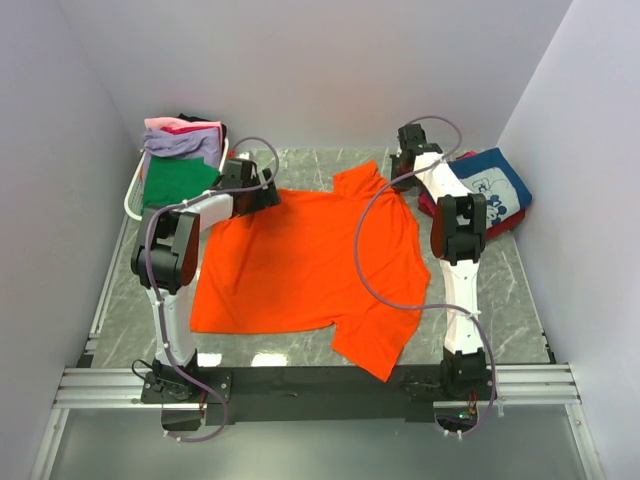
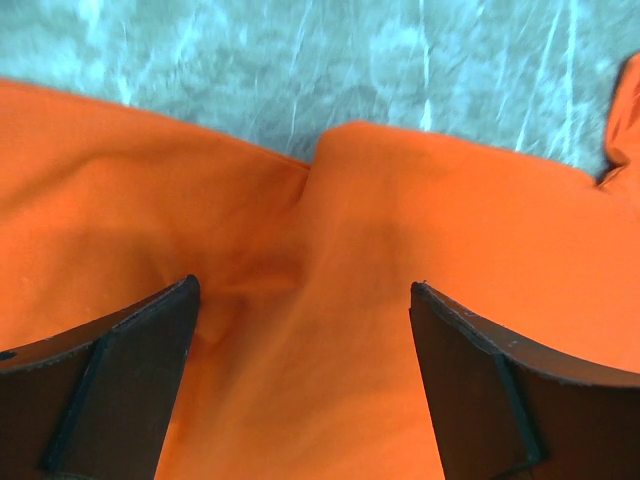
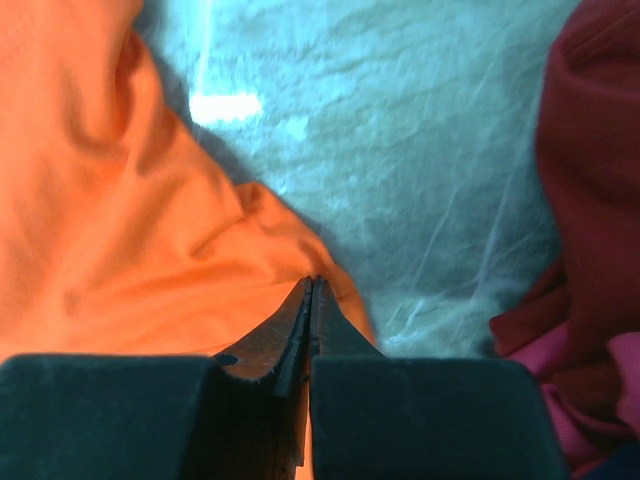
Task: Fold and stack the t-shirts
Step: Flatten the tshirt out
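Observation:
A bright orange t-shirt (image 1: 300,260) lies spread flat in the middle of the marble table, one sleeve pointing to the far side. My left gripper (image 1: 272,195) hovers low over the shirt's far left edge, open wide; in the left wrist view only orange cloth (image 2: 330,250) lies between its fingers (image 2: 305,290). My right gripper (image 1: 400,175) is at the far right shoulder. In the right wrist view its jaws (image 3: 312,282) are pressed together on the edge of the orange cloth (image 3: 120,230), a sliver of orange showing between them.
A white slatted basket (image 1: 133,195) at the far left holds green (image 1: 175,182), lavender (image 1: 180,143) and pink (image 1: 175,125) tees. At the far right a navy blue printed tee (image 1: 495,190) lies folded on red and pink cloth (image 3: 590,150). White walls enclose the table.

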